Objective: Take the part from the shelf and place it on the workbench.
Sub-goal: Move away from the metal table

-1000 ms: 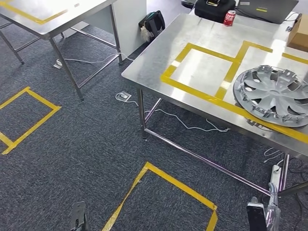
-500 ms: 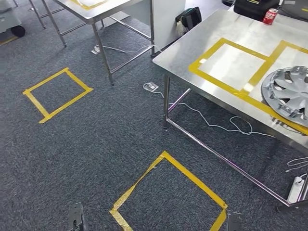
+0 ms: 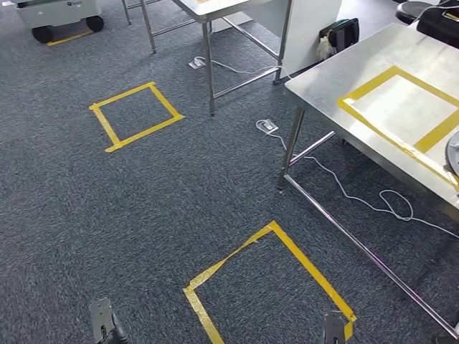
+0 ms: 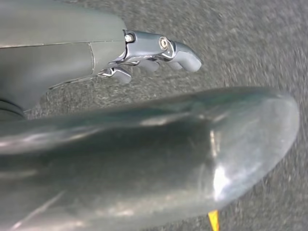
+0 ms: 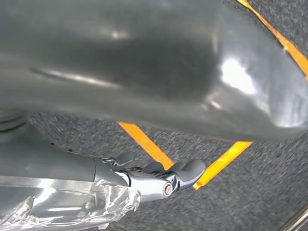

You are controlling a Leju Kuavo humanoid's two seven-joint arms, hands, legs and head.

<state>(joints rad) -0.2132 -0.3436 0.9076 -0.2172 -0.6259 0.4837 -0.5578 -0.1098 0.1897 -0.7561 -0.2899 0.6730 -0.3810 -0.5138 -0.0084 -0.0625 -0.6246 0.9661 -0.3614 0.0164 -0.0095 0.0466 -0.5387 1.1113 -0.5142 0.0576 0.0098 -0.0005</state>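
Camera view has swung left; the table (image 3: 379, 79) now lies at far right. Left hand (image 4: 145, 53) and right hand (image 5: 152, 175) hang empty over carpet, fingers loosely apart; no shelf visible.

Dark grey carpet floor (image 3: 108, 215) w/ two yellow tape squares: one near bottom centre (image 3: 270, 287), one further off to the left (image 3: 135, 115). White cable (image 3: 351, 197) trails across carpet under the steel bench, running from a small white floor socket (image 3: 267, 127); second steel-legged table (image 3: 216, 43) behind, w/ another white cable (image 3: 238, 69) beneath it. Black bag w/ teal trim (image 3: 338, 36) sits on floor by a white panel (image 3: 311, 29); grey wheeled cart (image 3: 59, 18) at top left.
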